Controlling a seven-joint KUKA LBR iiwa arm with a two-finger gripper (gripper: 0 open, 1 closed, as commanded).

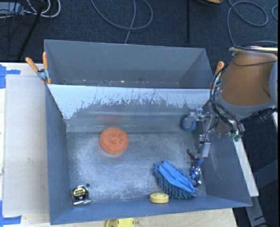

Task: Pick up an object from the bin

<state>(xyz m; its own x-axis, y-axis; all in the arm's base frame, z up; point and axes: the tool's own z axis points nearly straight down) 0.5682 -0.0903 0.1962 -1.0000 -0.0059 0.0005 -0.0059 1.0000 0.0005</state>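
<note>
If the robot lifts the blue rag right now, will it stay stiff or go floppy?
Probably floppy: the blue rag lies crumpled in soft folds, so its loose ends would likely droop. It looks fluffy, so it is probably light and not slippery. It lies flat, so it shouldn't roll, though the orange ball might.

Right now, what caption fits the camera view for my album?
The gripper beside a blue cloth; orange ball farther left.

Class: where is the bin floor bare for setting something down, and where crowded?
Bare floor lies between the orange ball and the blue cloth, and between the ball and the tape measure. Crowded: the lower right corner, with cloth, yellow disc and end effector.
</note>
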